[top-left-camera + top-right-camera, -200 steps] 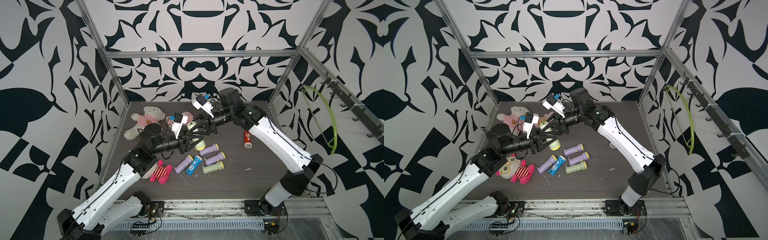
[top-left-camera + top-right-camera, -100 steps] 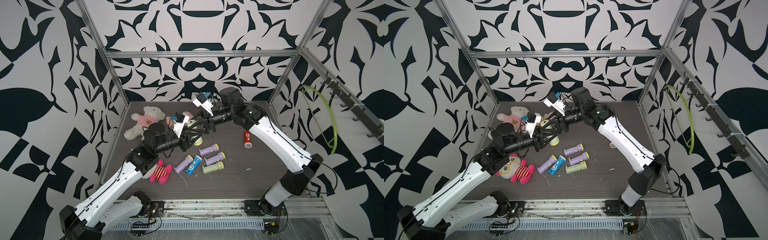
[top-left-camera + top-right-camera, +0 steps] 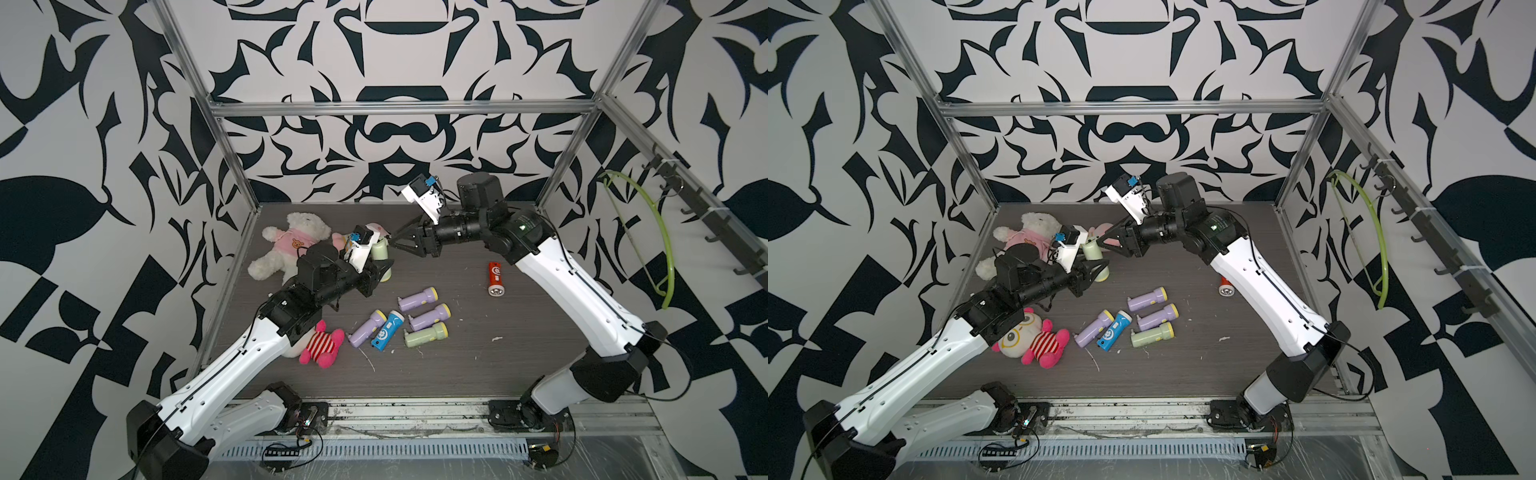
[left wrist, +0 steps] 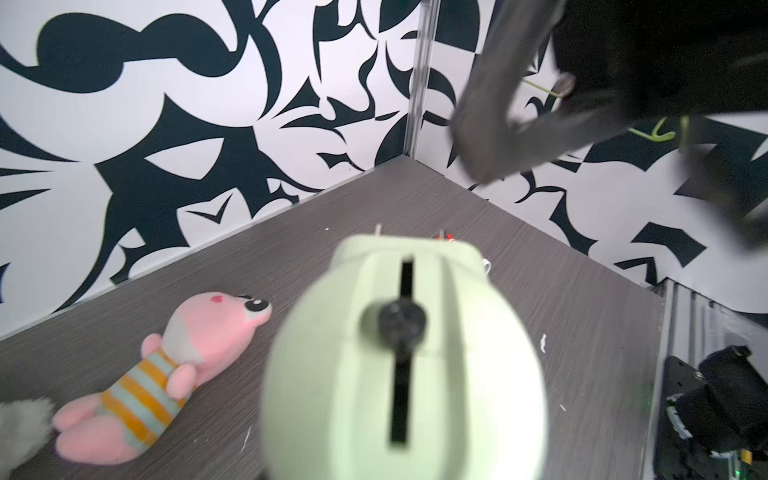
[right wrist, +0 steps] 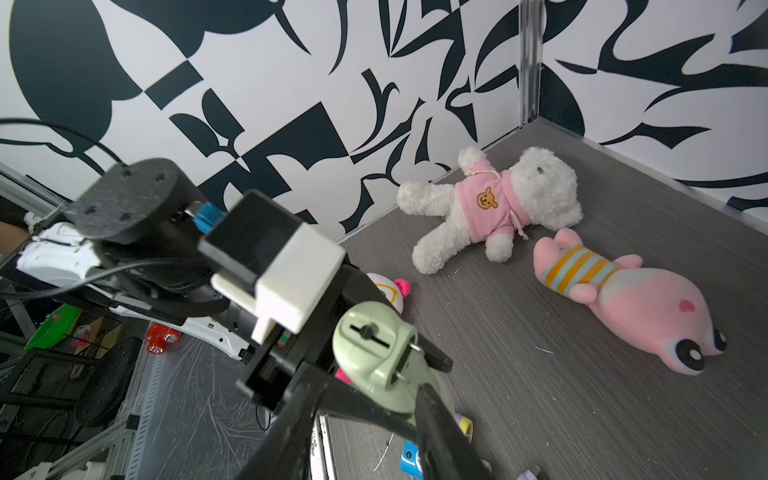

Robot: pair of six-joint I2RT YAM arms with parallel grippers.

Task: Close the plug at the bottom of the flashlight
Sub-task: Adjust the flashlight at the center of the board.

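Note:
A pale green flashlight is held above the table at the back left, bottom end up, with my left gripper shut on its body. It fills the left wrist view and hides the fingers there. In the right wrist view its plug stands folded out from the bottom end, two metal prongs showing. My right gripper reaches in from the right with its fingers apart. Both fingertips are clear of the flashlight, a little way off its end.
Several loose flashlights lie mid-table: purple, blue, green, and a red one to the right. A white bear, a pink plush and a striped doll lie at the left.
My left gripper has carried the green flashlight down and toward the back left. The right gripper has moved toward the back, its tips staying near the flashlight's end.

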